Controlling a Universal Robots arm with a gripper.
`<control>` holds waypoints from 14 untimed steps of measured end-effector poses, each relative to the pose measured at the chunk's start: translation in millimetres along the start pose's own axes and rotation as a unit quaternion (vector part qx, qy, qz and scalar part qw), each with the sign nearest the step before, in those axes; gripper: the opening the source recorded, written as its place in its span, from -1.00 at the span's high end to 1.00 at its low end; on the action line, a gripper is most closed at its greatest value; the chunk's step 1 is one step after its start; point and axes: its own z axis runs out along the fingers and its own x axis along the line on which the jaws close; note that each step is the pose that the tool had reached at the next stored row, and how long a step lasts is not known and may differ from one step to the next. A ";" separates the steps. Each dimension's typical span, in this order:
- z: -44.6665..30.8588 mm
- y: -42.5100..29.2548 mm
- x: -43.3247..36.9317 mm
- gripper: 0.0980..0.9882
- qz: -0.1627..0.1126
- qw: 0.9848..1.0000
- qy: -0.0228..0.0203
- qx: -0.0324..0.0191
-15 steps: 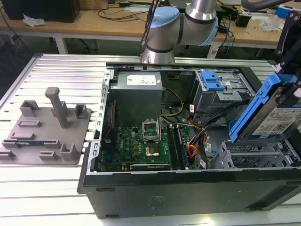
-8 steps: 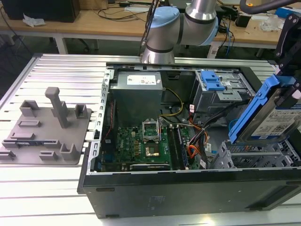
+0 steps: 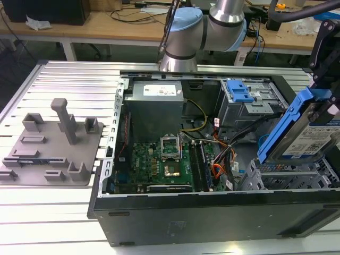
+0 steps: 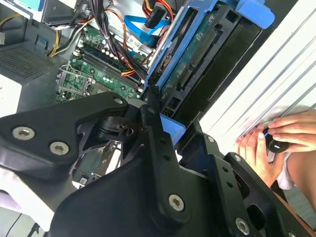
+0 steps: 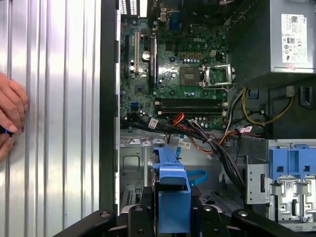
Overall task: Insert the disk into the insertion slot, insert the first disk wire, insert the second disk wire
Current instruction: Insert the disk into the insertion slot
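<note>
A ribbed aluminium table [image 3: 53, 212] carries the open computer case [image 3: 212, 218], with wooden benches [image 3: 106, 24] behind. At the exterior view's right, the gripper [image 3: 328, 90] is clamped on the disk [image 3: 311, 141], which is tilted just above the insertion slot [image 3: 287, 178]. A person's hand [image 5: 10, 118] lies on the table.

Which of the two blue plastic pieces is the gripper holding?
The blue carrier framing the disk, tilted above the case; the ridged blue latch sits untouched on the taller grey bay.
</note>
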 end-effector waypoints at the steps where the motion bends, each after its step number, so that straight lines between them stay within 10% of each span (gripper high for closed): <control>1: 0.6 0.0 0.1 0.40 0.000 1.000 0.000 0.000; 14: 7.6 -0.3 2.4 0.40 0.000 1.000 0.000 0.000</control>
